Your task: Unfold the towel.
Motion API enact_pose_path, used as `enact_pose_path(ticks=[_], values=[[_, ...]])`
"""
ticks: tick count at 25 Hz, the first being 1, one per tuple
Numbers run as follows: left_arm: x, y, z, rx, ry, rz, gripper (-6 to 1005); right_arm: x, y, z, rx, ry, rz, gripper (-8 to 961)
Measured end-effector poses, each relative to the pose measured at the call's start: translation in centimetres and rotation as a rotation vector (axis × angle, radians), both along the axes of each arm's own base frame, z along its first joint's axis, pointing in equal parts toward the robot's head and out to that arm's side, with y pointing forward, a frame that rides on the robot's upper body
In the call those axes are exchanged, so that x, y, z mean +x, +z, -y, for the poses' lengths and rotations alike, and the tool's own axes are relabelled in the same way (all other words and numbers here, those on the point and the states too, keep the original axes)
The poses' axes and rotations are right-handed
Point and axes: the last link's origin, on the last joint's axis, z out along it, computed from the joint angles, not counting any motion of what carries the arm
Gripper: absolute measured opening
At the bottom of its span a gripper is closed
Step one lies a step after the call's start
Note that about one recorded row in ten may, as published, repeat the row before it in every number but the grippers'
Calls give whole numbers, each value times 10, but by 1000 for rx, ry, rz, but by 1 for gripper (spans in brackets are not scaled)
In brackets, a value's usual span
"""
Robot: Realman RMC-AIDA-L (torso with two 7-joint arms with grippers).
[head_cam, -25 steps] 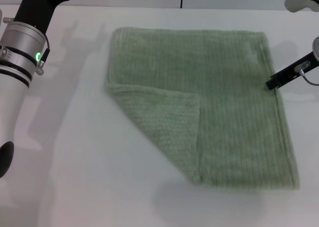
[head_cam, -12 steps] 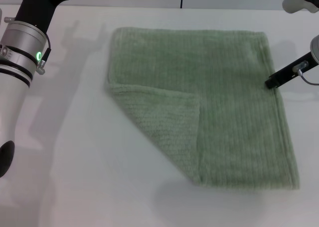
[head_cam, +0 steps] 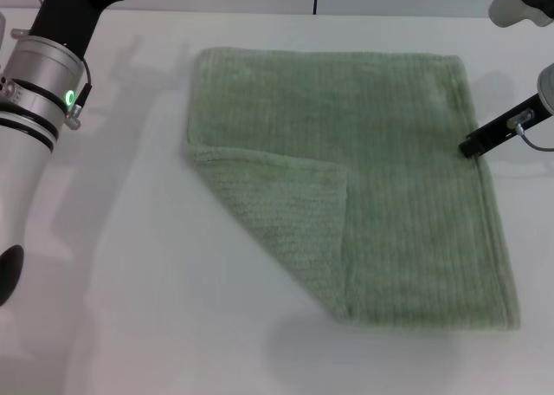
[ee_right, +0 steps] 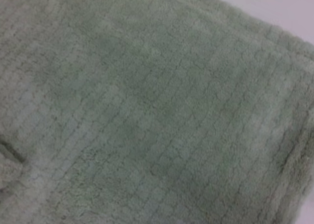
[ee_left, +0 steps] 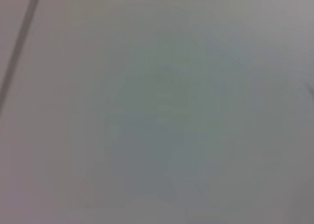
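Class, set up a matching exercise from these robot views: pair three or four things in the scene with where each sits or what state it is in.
Column 1:
1. towel
2. folded corner flap
3. left arm
4. right arm

Column 2:
A. at the towel's right edge
B. lying spread on the white table
C. turned over onto the towel's near-left part
D. raised at the table's far-left side, off the towel

Pairs: 1-B, 2-C, 3-D, 4-A

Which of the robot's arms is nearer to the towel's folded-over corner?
Neither is close, and which is nearer is hard to judge. The right gripper sits at the towel's right edge, across from the folded corner. The left arm stands off the towel's left side.
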Motion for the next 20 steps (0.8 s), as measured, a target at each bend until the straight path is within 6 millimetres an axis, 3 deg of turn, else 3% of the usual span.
enact_pose_path(ticks=[5, 6, 10, 13, 20], values=[[7, 0, -5, -102, -71, 18, 766, 1, 0, 0, -1, 3, 2, -2], [12, 5, -10, -219, -128, 64, 766, 1, 0, 0, -2, 4, 3, -2], [15, 8, -11, -263, -147, 81, 765, 3, -1, 1, -5, 0, 5, -2], [42, 15, -11, -470, -246, 39, 764, 2, -1, 0, -6, 4, 6, -1], [63, 11, -8, -634, -302, -73, 762, 1, -1, -1, -2, 8, 7, -1]])
